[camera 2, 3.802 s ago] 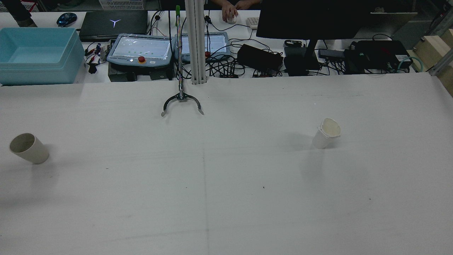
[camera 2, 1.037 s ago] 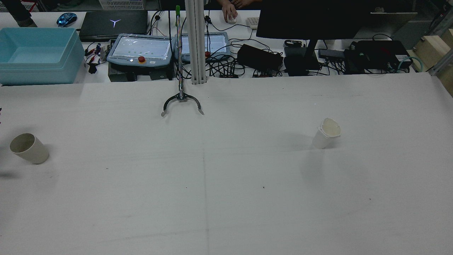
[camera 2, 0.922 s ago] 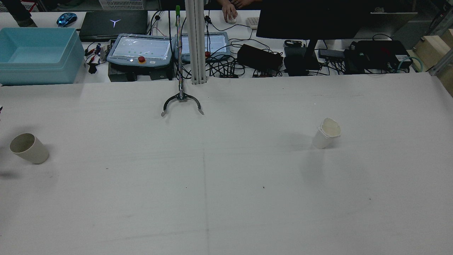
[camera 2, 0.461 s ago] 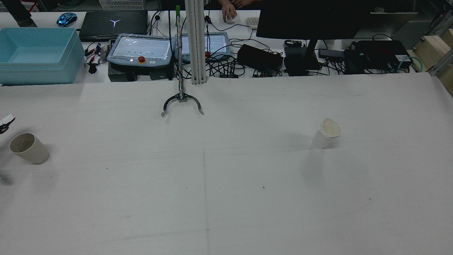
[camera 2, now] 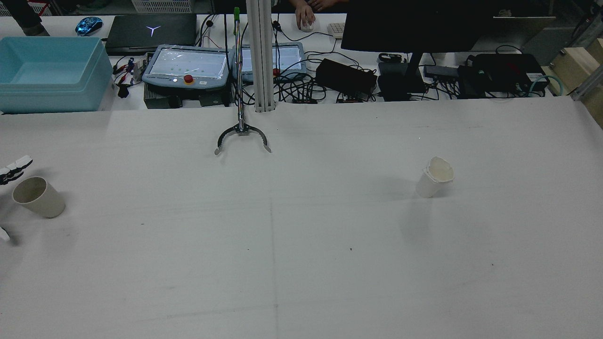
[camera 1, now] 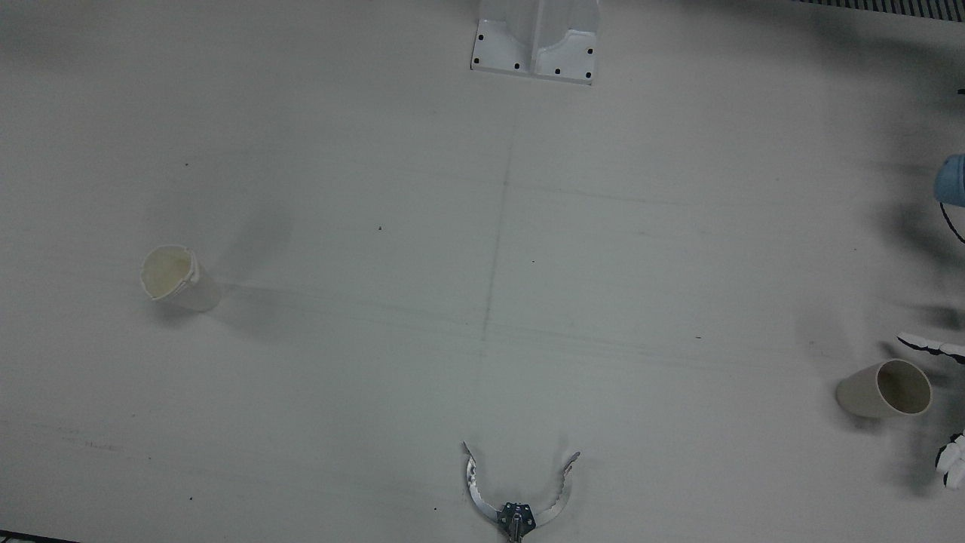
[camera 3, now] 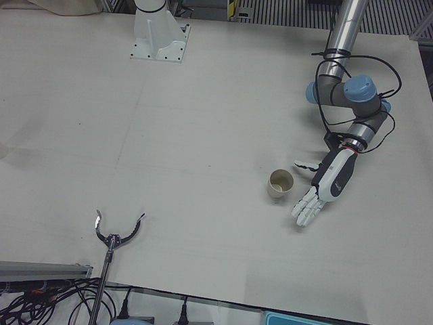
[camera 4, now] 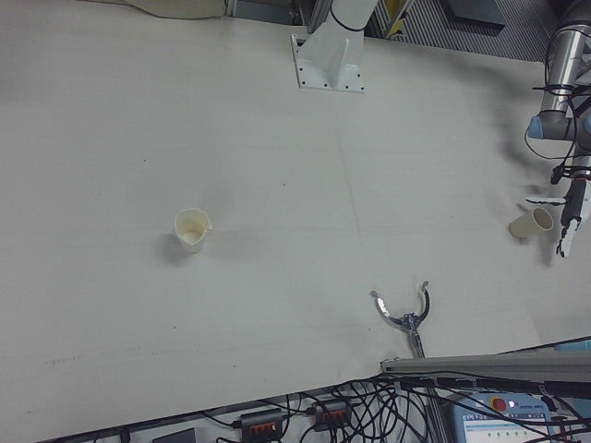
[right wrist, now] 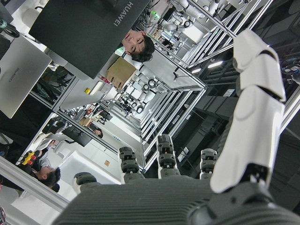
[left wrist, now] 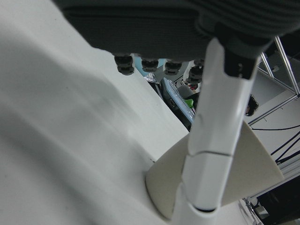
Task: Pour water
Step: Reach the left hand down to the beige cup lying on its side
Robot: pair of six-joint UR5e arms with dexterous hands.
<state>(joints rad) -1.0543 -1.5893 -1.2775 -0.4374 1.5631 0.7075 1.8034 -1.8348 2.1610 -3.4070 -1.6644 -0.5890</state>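
Front view: a tan paper cup (camera 1: 883, 389) stands near the right edge of the white surface (camera 1: 482, 226). White fingertips (camera 1: 929, 344) of the left hand poke in on both sides of it. A second cup, white with a small spout (camera 1: 172, 276), stands well apart on the other side. A metal grabber claw (camera 1: 517, 494) lies at the bottom edge.

Rear view: the tan cup (camera 2: 37, 197) sits at the far left. The spout cup (camera 2: 434, 177) sits on the right half.

Left-front view: the left hand (camera 3: 326, 184) hangs just beside the tan cup (camera 3: 279, 184). Its fingers are spread wide and it holds nothing.

Right-front view: the same hand (camera 4: 568, 214) shows small, beside the cup (camera 4: 531, 222).

Left hand view: one finger (left wrist: 213, 140) crosses in front of the cup (left wrist: 248, 173); touching or not, I cannot tell.

Right hand view: the right hand (right wrist: 197, 187) points up at the room, fingers apart, empty.

The step looks like reaching for the tan cup. Next, the fingers likely need to close round it gently.
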